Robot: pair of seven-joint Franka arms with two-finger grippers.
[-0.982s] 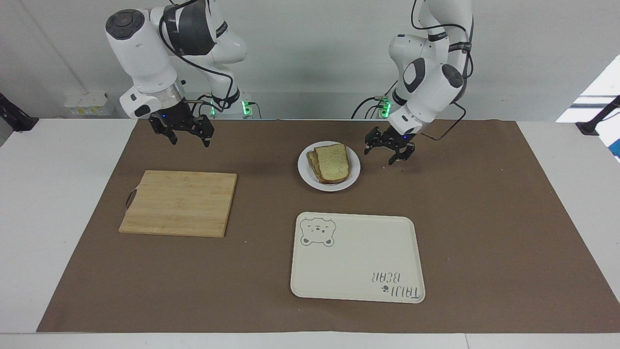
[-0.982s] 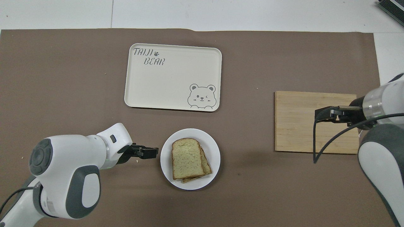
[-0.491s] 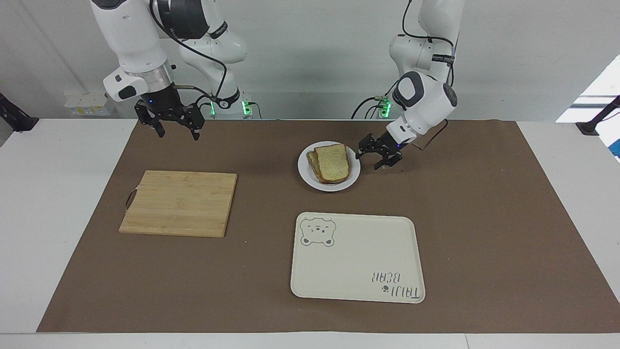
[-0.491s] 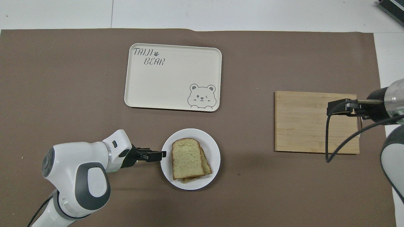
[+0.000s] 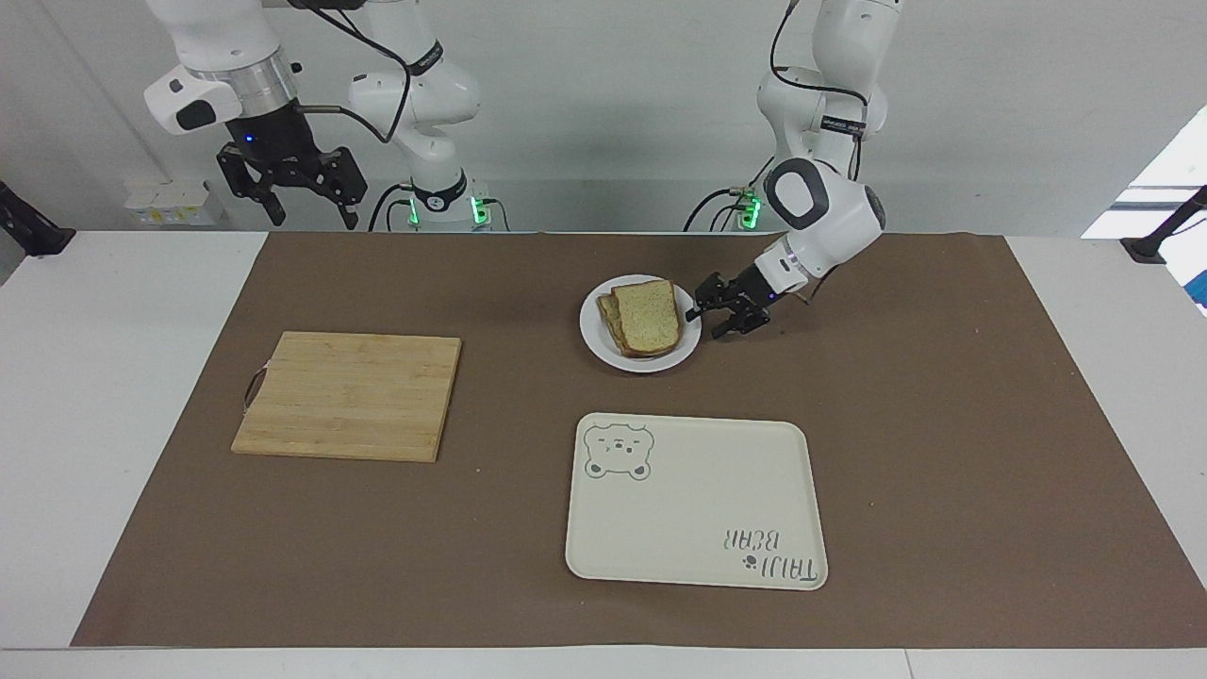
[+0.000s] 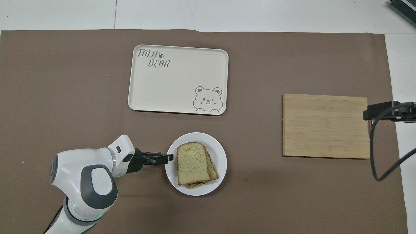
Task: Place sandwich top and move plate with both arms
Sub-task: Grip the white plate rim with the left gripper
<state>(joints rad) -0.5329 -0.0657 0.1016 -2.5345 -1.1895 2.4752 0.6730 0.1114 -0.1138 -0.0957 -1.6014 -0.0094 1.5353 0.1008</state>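
White plate (image 5: 594, 341) carries the sandwich top (image 5: 648, 317); my left claw (image 5: 699, 315) is closing on its rim, right claw (image 5: 304, 201) spread, waiting; lift next

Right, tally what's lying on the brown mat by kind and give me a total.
Bread slices: 2 showing, stacked on the plate
Plate: 1
Tray: 1
Cutting board: 1
Total: 5
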